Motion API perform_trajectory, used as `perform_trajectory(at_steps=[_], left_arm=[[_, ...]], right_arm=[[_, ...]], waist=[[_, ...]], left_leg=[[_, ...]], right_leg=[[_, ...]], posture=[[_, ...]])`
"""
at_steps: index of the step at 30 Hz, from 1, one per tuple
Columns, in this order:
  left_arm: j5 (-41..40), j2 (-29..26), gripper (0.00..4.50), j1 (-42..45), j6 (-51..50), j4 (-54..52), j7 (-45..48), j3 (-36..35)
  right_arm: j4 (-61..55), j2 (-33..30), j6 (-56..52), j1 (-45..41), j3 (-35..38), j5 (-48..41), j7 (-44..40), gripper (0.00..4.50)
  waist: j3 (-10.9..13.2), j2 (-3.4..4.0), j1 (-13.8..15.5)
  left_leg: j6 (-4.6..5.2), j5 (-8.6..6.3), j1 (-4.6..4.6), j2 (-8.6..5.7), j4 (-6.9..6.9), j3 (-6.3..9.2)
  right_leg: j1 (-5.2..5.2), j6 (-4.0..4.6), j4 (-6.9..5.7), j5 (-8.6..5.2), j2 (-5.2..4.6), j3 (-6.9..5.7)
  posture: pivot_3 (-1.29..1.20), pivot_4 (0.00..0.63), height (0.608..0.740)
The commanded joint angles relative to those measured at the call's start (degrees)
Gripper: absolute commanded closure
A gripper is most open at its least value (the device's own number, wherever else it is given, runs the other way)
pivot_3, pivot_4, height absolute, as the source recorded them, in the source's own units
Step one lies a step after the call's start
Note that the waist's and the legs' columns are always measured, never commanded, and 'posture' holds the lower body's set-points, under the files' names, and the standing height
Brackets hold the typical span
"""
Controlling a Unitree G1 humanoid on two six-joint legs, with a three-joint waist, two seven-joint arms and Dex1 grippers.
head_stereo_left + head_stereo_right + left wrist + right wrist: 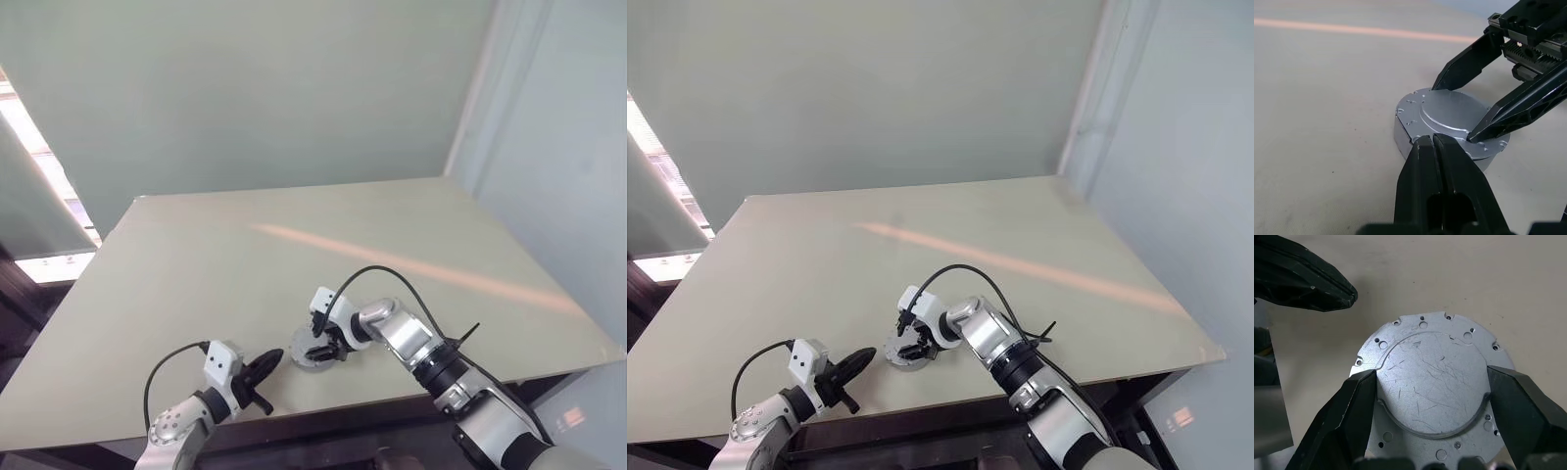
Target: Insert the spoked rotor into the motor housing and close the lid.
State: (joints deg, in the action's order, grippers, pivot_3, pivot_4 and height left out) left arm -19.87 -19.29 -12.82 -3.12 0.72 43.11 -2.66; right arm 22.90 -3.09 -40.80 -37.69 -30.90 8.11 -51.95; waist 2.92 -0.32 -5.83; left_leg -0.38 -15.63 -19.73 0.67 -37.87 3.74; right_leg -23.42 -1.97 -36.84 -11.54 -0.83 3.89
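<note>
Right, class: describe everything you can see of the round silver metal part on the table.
The silver metal part is a flat, round disc of dull, scratched metal with a raised circular centre and small holes round its rim. It lies flat on the table, near its front edge. The right hand straddles it, fingers spread against opposite sides of the raised centre. The shut left hand points at its edge, very close.

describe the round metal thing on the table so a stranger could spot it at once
Start at the near edge of the pale table. Between the two arms lies a flat round silver disc, with a raised, scratched centre and small holes around its rim. The right pincer straddles that raised centre, and the shut left pincer points at its side.
</note>
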Motion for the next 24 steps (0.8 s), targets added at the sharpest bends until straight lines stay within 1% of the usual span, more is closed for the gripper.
perform_trajectory(at_steps=[1, 4, 7, 14, 17, 24], left_arm=[[0.2, -0.1, 4.50, 1.0, 1.1, -1.0, 0.3, 0.3], [0.2, -0.1, 4.50, 1.0, 1.1, -1.1, 0.2, 0.3], [0.2, 0.0, 4.50, 1.0, 1.1, -1.1, 0.2, 0.3], [0.2, -0.1, 4.50, 1.0, 1.0, -1.2, 0.1, 0.3], [0.2, -0.1, 4.50, 1.0, 1.0, -1.3, 0.1, 0.4], [0.2, -0.2, 4.50, 1.0, 0.8, -1.4, 0.1, 0.4]], right_arm=[[0.5, 0.5, -2.3, 0.5, -1.1, 0.2, 1.6, 1.22], [0.4, 0.2, -1.5, 0.6, -1.6, 0.6, 2.2, 1.22], [0.4, -0.7, 0.8, 0.7, -3.4, 3.1, 4.5, 1.22], [1.2, 0.0, -1.1, 1.7, -4.0, 3.1, 7.2, 1.22], [1.2, 0.0, -1.8, 1.7, -4.4, 2.5, 6.3, 1.22], [1.7, -1.3, -3.2, 1.0, -5.8, 2.3, 3.4, 1.22]], waist=[[0.0, 0.01, 0.0], [0.0, 0.01, 0.0], [0.0, 0.01, -0.1], [0.0, 0.02, -0.3], [0.0, 0.03, -0.3], [-0.1, 0.21, -0.3]], left_leg=[[-0.01, 0.00, 0.03, 0.00, 0.00, 0.00], [-0.01, -0.01, 0.06, 0.00, 0.00, 0.00], [-0.02, -0.01, 0.08, 0.00, 0.00, 0.01], [-0.07, -0.04, 0.15, 0.01, 0.02, 0.08], [-0.25, -0.15, 0.17, 0.01, 0.01, 0.12], [-0.26, -0.15, 0.17, 0.00, 0.00, 0.14]], right_leg=[[0.00, 0.00, 0.00, 0.00, 0.00, 0.00], [0.00, 0.00, 0.00, 0.00, 0.00, 0.00], [-0.01, 0.00, 0.01, 0.00, -0.01, -0.01], [-0.03, 0.00, 0.01, 0.00, -0.02, -0.08], [-0.04, 0.00, 0.01, 0.00, -0.03, -0.13], [-0.03, 0.00, 0.04, -0.01, -0.07, -0.17]], posture=[[0.00, 0.000, 0.740], [0.00, 0.000, 0.740], [0.00, 0.000, 0.740], [0.00, 0.000, 0.740], [0.00, 0.000, 0.740], [0.00, 0.000, 0.740]])
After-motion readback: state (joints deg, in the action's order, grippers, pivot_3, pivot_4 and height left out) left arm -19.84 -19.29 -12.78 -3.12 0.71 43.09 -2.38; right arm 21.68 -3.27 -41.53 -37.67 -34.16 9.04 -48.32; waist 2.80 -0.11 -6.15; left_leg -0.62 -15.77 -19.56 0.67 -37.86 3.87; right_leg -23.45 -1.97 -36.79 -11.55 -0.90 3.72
